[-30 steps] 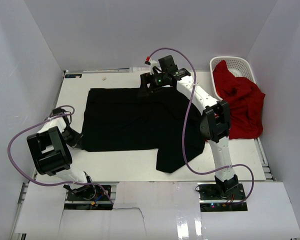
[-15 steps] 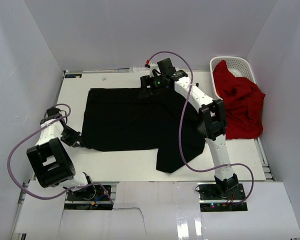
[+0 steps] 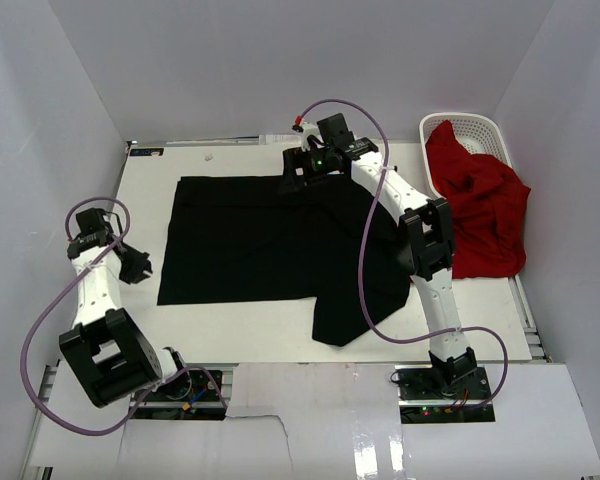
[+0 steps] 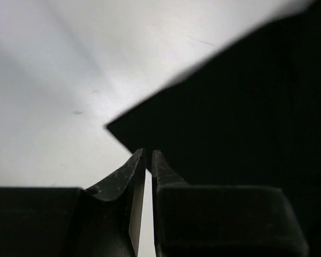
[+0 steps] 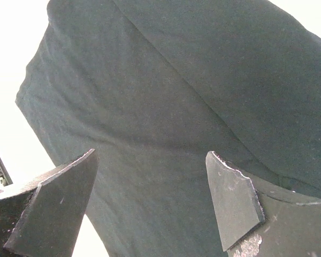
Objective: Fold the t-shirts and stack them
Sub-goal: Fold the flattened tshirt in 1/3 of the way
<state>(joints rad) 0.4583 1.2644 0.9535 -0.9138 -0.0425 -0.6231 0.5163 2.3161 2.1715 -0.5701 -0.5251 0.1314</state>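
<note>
One flat white desk [image 3: 240,335]. Two soft cloth t-shirts. One plain black t-shirt [image 3: 250,240] lies spread mid-desk, lightly creased, a flap reaching near-right. One bright red t-shirt [image 3: 485,210] lies crumpled, spilling from one white plastic lattice basket [image 3: 475,125], far right. Right jaws wide over the black far edge. Left jaws narrow, empty, just left of the shirt.

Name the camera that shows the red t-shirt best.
Top external. It shows the red t-shirt spilling from the white basket onto the table. Both wrist views show the black t-shirt, nothing red.
</note>
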